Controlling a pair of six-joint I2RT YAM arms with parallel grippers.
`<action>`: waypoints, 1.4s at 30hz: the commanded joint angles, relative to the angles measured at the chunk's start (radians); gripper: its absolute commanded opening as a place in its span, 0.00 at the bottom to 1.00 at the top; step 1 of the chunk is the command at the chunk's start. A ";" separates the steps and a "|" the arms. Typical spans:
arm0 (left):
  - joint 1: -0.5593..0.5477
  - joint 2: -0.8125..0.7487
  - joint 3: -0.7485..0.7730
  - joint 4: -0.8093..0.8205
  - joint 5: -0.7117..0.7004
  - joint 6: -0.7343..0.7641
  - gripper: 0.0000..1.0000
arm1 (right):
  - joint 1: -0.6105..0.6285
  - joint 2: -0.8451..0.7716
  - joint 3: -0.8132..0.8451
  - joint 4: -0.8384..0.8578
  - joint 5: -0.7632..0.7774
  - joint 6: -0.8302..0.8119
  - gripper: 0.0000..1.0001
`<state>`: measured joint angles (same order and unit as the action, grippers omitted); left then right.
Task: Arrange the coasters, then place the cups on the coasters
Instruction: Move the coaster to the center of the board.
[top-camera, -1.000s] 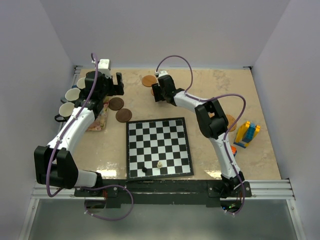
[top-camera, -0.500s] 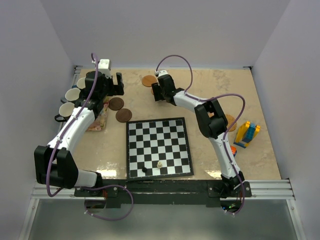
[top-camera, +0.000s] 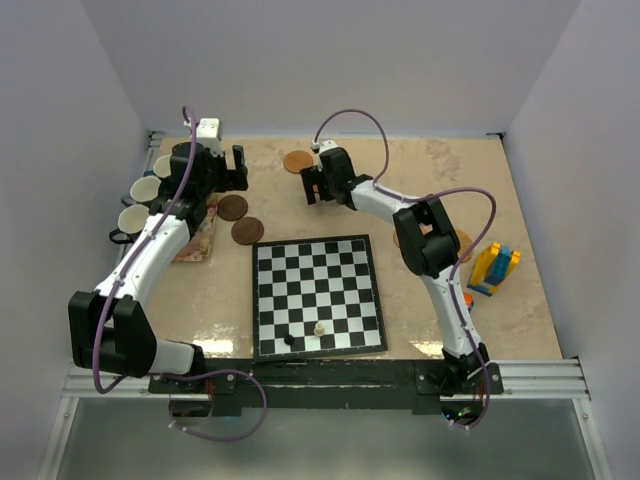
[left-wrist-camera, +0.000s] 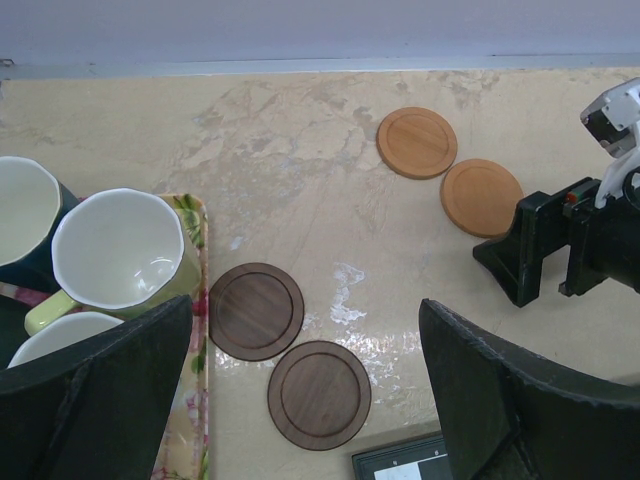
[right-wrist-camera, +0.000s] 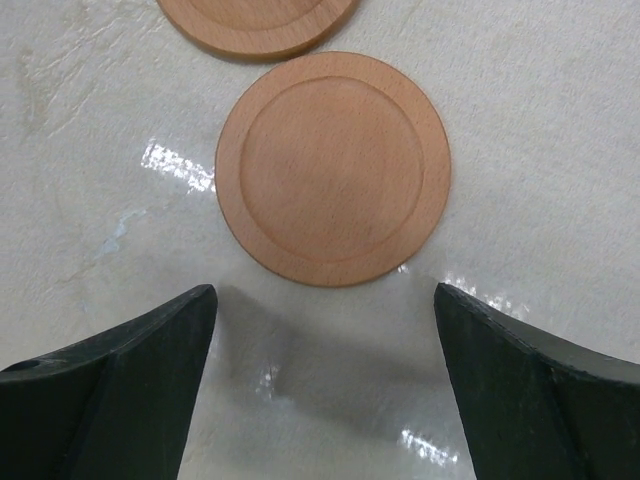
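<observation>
Right end effector (right-wrist-camera: 323, 295) beside round, ringed wooden coaster (right-wrist-camera: 333, 168)

Two robot arms: the left arm (top-camera: 150, 245) and right arm (top-camera: 452, 305) have white tubular links and chunky black joints. A thin purple cable (top-camera: 350, 113) loops from behind each claw. The left gripper (top-camera: 238, 165) and right gripper (top-camera: 316, 188) are black, with dark wedge-shaped fingers (right-wrist-camera: 120, 390). A white block (top-camera: 207, 128) sits behind the left claw.

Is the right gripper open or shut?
Open: the right gripper has its fingers wide apart, gripping nothing; the tan coaster lies free on the table.
</observation>
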<state>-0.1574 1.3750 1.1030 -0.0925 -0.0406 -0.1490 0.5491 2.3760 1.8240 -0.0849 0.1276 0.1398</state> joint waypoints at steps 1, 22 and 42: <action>0.001 0.001 0.015 0.030 0.002 -0.015 1.00 | -0.003 -0.162 -0.011 -0.030 -0.028 0.003 0.95; -0.001 -0.021 0.008 0.036 0.025 -0.034 1.00 | -0.139 -0.712 -0.725 -0.191 0.096 0.242 0.89; -0.002 -0.027 0.008 0.034 0.028 -0.037 1.00 | -0.224 -0.644 -0.784 -0.133 0.121 0.256 0.81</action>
<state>-0.1574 1.3750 1.1030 -0.0921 -0.0280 -0.1658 0.3393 1.7119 1.0470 -0.2626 0.2268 0.3779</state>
